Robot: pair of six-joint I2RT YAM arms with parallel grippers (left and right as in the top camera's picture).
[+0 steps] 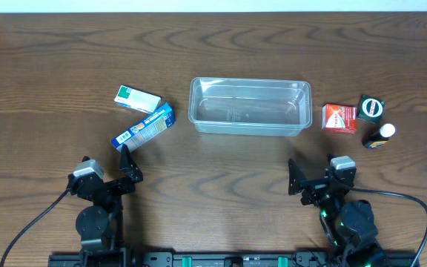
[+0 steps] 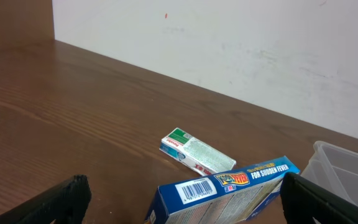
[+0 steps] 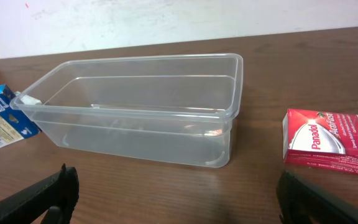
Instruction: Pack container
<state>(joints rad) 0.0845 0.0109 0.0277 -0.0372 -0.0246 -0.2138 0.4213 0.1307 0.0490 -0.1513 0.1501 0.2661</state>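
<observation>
Starting nearest the left gripper [image 1: 130, 166]: spread wide, gripping nothing, well above the table [image 1: 228, 170]. Directly ahead, almost between the fingertips, a blue box [image 2: 229, 193] lying flat and skewed, barcode end closest. Probably left loose there as the first thing to pick. Just beyond it, a white-and-green box [image 2: 197, 152], also flat, near the blue one and seemingly touching it. Bare wood to the left of both, so plenty of room for approaching from that side.

Same for the right gripper [image 1: 295, 179]: fingers far apart, empty. Ahead and a little to its left, the container [image 3: 129, 130], mouth up, nothing inside, one long wall facing the gripper. Likely set centrally for reach by either arm. Raised rim all round, so anything carried in has to clear it and drop from above. Ahead to the right, a red box [image 3: 331, 143], flat, apart from the container's end wall by a strip of bare wood. Farther right, a dark green square box [image 1: 371, 108] and a small white-capped bottle [image 1: 380, 136], close together, leaving tight room for fingers.
</observation>
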